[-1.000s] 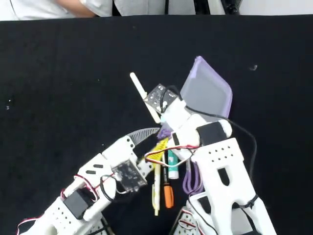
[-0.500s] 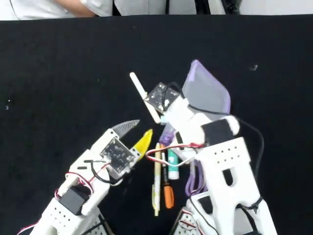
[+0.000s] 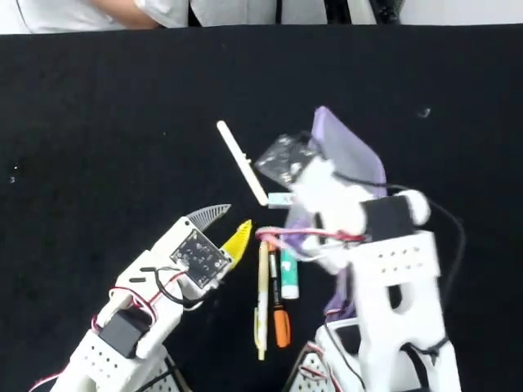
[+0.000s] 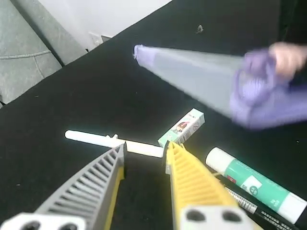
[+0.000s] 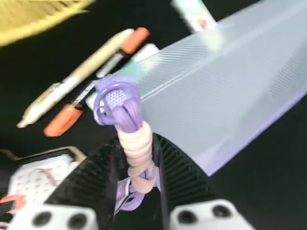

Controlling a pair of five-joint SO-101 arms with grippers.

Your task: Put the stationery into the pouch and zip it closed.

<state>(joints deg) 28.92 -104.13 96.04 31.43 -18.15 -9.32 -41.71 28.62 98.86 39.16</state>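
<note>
right end effector pinched the purple cord of the translucent purple pouch, raised over the black desk.
left end effector gaped empty just left of the green-and-white glue stick; steadying the pouch mouth first seemed wise.

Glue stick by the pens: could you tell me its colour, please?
The glue stick is teal with white ends, clearest in the left wrist view.

text legible to me: none | small green-and-white cardboard box on tabletop: printed label, reddish picture, tiny round sign, unreadable | white-and-green glue stick: label marks too blurred | black pen: white lettering, too small for me
</note>
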